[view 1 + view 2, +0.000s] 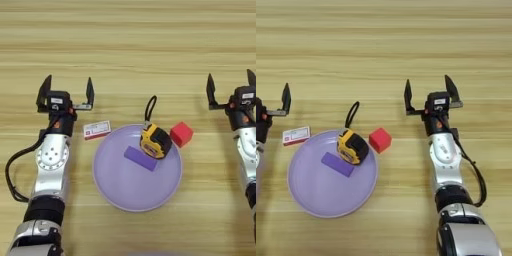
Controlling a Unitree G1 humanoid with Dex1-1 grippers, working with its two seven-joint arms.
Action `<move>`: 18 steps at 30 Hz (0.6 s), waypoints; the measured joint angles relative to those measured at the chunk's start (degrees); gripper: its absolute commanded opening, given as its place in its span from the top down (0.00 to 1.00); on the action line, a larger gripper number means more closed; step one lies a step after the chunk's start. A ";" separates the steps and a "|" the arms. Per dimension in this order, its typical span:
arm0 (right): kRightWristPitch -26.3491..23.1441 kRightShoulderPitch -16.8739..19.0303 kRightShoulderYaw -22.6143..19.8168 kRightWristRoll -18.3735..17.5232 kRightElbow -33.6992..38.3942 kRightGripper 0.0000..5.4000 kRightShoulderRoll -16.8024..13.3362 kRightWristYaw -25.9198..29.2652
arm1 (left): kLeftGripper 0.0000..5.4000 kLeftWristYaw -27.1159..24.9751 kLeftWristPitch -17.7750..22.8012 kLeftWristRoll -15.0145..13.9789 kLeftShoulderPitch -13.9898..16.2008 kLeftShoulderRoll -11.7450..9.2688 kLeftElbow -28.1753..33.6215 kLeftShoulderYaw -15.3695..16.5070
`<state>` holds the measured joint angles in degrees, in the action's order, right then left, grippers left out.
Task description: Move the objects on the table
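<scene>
A yellow-and-black tape measure [155, 141] lies on the upper right part of the lilac plate [120, 185], its black loop strap [150, 108] reaching out over the wooden table [128, 50]. Just right of the plate's rim sits a small red cube [181, 134]. A flat white box with a red mark [97, 129] rests at the plate's upper left. My left gripper [67, 90] stands open just above and left of the white box, holding nothing. On the far right my right gripper [430, 90] is open too, up and to the right of the cube.
A purple rectangular block [140, 158] lies on the plate beside the tape measure. A black cable [12, 175] loops off the left forearm. Bare wood stretches across the far half of the table.
</scene>
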<state>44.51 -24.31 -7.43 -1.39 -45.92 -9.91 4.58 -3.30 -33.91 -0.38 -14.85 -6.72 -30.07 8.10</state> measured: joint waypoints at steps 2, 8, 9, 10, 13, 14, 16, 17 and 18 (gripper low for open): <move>0.00 0.00 -0.04 -0.09 0.00 0.00 -0.25 0.19 | 0.00 0.42 -1.43 -0.02 -0.77 -0.01 -1.89 0.08; 0.01 0.00 -0.12 -0.47 0.00 0.00 -0.59 0.82 | 0.00 0.39 -2.73 -0.35 -2.31 0.34 -4.65 0.08; 0.01 0.00 -0.12 -0.48 0.00 0.00 -0.63 0.85 | 0.00 0.23 -2.70 -0.79 -2.34 0.46 -5.21 0.08; 0.01 0.00 -0.14 -0.48 0.00 0.00 -0.67 0.85 | 0.00 0.14 -2.66 -1.25 -2.33 0.59 -5.67 0.09; 0.02 0.01 -0.17 -0.48 0.00 0.00 -0.91 0.90 | 0.00 -0.84 -0.82 -2.63 -2.80 0.98 -7.21 0.30; 0.02 0.01 -0.18 -0.48 0.00 0.00 -0.99 0.90 | 0.00 -1.21 -0.10 -3.30 -3.27 1.09 -7.84 0.33; 0.02 0.01 -0.30 -0.48 0.00 0.00 -1.08 0.90 | 0.00 -1.68 0.43 -4.32 -3.98 1.13 -8.24 0.54; 0.02 0.01 -0.34 -0.47 0.00 0.00 -1.10 0.91 | 0.00 -2.01 1.06 -4.66 -4.30 1.12 -8.39 0.65; 0.02 0.01 -0.36 -0.47 -0.01 0.00 -1.10 0.91 | 0.00 -2.30 1.56 -4.80 -4.52 1.12 -8.61 0.67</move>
<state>44.54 -24.31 -7.79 -1.87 -45.93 -11.01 5.50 -5.60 -32.35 -5.18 -19.37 -5.60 -38.68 8.77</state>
